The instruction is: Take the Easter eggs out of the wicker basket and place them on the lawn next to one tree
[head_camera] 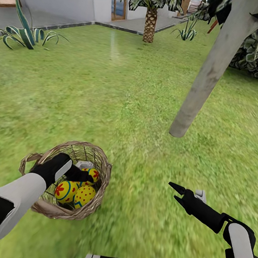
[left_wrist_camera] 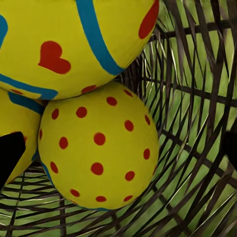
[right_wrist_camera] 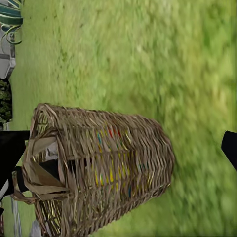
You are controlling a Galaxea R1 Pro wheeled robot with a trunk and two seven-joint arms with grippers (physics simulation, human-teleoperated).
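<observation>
Three eggs [head_camera: 74, 191] lie together in the one basket [head_camera: 92, 206] on the lawn [head_camera: 108, 101]. They are smooth, yellow and rounded. One carries red dots [left_wrist_camera: 98, 148], one a red heart and blue bands [left_wrist_camera: 74, 44], and the third [left_wrist_camera: 22, 133] is mostly hidden behind them. The dotted egg touches both of the others.

The basket is tan woven wicker, round, with an open weave that lets grass show through its wall [left_wrist_camera: 197, 123]. A loop handle [head_camera: 27, 161] stands at its rim. From the right wrist view its side [right_wrist_camera: 123, 168] shows coarse horizontal weave with the egg colours glinting through.

The left hand [head_camera: 82, 176] reaches down inside the basket, just over the eggs. Its dark fingertips [left_wrist_camera: 10, 153] stand apart at either side of the dotted egg, not clamped on it.

The right hand [head_camera: 177, 194] hovers over bare grass well to the right of the basket, fingers apart and holding nothing.

One pale grey trunk [head_camera: 211, 79], smooth and straight, meets the grass beyond the right hand, with open lawn all round its foot. Farther off stand one palm [head_camera: 150, 20] with a scaly trunk and a striped spiky plant [head_camera: 23, 32] at the paved edge.
</observation>
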